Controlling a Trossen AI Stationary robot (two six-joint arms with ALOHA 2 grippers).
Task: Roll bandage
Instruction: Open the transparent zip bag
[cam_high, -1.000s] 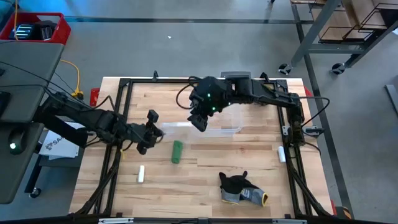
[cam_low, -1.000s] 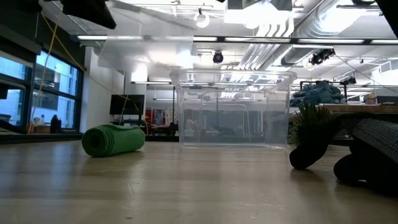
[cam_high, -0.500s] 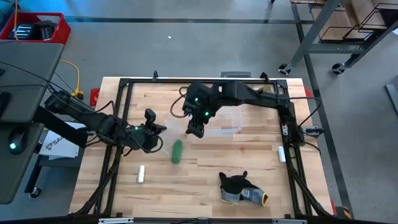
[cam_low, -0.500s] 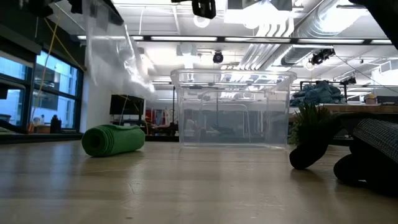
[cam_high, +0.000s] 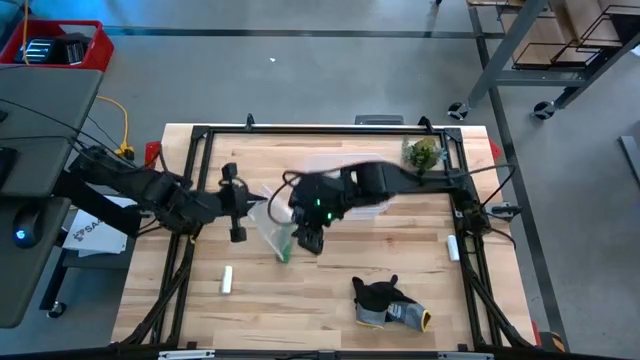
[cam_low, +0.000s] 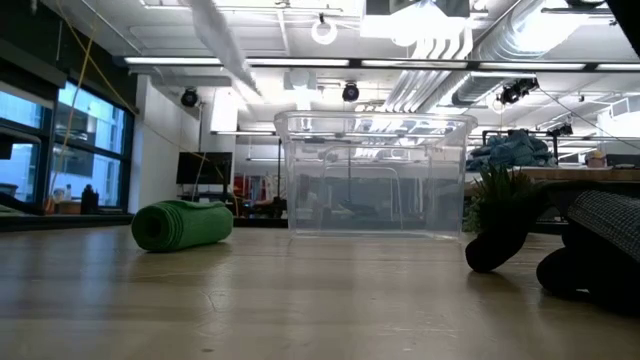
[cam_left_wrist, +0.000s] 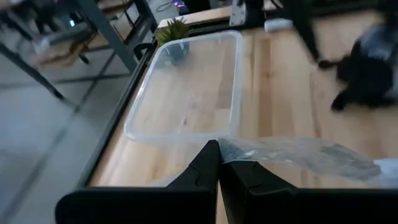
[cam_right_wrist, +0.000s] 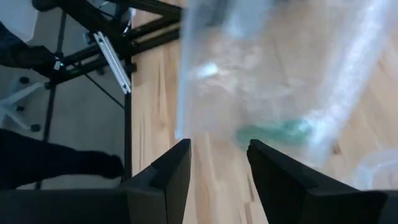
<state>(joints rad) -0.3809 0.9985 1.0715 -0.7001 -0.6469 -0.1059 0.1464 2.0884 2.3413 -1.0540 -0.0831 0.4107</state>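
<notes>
Right claw (cam_high: 308, 238) over bandage (cam_high: 285, 252) — half-hidden

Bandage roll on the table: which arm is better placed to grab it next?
Right. The right gripper hangs just beside the bandage, jaws open. The left gripper is farther off, jaws shut on a clear plastic bag.

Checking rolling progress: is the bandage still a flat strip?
No, in the low view the bandage lies on the table as a compact roll.
</notes>
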